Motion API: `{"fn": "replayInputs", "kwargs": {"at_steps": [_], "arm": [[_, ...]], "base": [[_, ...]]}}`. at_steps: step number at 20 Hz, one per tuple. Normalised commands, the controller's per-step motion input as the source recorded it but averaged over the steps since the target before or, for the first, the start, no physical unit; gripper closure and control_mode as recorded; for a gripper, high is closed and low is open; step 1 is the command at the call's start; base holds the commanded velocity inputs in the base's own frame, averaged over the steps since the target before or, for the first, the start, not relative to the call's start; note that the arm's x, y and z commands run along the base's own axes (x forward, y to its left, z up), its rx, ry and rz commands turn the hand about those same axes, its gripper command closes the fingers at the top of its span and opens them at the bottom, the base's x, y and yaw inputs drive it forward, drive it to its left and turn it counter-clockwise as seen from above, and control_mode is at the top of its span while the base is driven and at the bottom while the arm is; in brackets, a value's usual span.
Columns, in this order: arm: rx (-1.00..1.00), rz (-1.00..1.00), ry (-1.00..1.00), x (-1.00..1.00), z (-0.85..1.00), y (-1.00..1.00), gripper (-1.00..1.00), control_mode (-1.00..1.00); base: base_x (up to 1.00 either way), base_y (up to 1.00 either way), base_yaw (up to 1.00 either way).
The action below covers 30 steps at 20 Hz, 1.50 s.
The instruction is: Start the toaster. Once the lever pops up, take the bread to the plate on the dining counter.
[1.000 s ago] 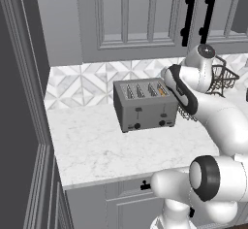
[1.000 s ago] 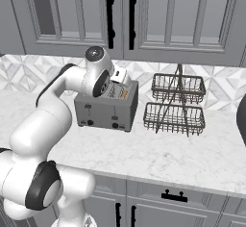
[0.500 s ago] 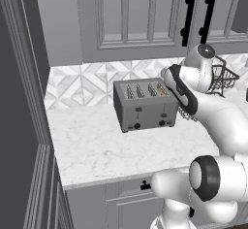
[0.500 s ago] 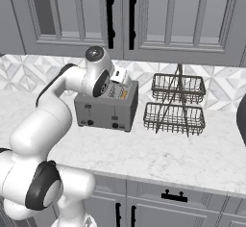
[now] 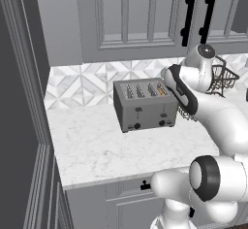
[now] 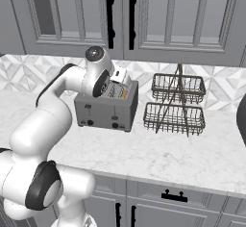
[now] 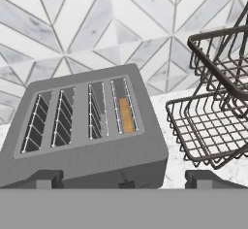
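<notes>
The grey metal toaster (image 5: 145, 106) (image 6: 108, 108) stands on the marble worktop, near the tiled backsplash. A golden-tan slice of bread (image 7: 125, 114) (image 5: 161, 91) sits low in its rightmost slot. The lever (image 5: 163, 108) is the small black tab on the right of the front face. My gripper (image 7: 126, 178) hovers above the toaster's front right corner and looks down into the slots. It is open, with its fingertips (image 7: 46, 179) wide apart and nothing between them. The plate and the dining counter are out of view.
A dark two-tier wire basket rack (image 6: 175, 103) (image 7: 213, 126) stands just right of the toaster. The marble worktop (image 5: 97, 145) has free room in front and to the left. Upper cabinets (image 6: 144, 14) hang overhead. A tall grey panel (image 5: 19, 102) bounds the left.
</notes>
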Motion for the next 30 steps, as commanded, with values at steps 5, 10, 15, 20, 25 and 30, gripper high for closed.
{"fn": "replayInputs", "kwargs": {"at_steps": [5, 10, 15, 20, 25, 30], "arm": [[0.0, 0.0, 0.0, 0.0, 0.0, 0.0, -1.0, -1.0], [0.0, 0.0, 0.0, 0.0, 0.0, 0.0, -1.0, -1.0], [0.0, 0.0, 0.0, 0.0, 0.0, 0.0, -1.0, -1.0], [0.0, 0.0, 0.0, 0.0, 0.0, 0.0, -1.0, -1.0], [0.0, 0.0, 0.0, 0.0, 0.0, 0.0, -1.0, -1.0], [0.0, 0.0, 0.0, 0.0, 0.0, 0.0, -1.0, -1.0]], "base": [[0.0, 0.0, 0.0], [0.0, 0.0, 0.0], [0.0, 0.0, 0.0], [0.0, 0.0, 0.0], [0.0, 0.0, 0.0], [0.0, 0.0, 0.0]]}}
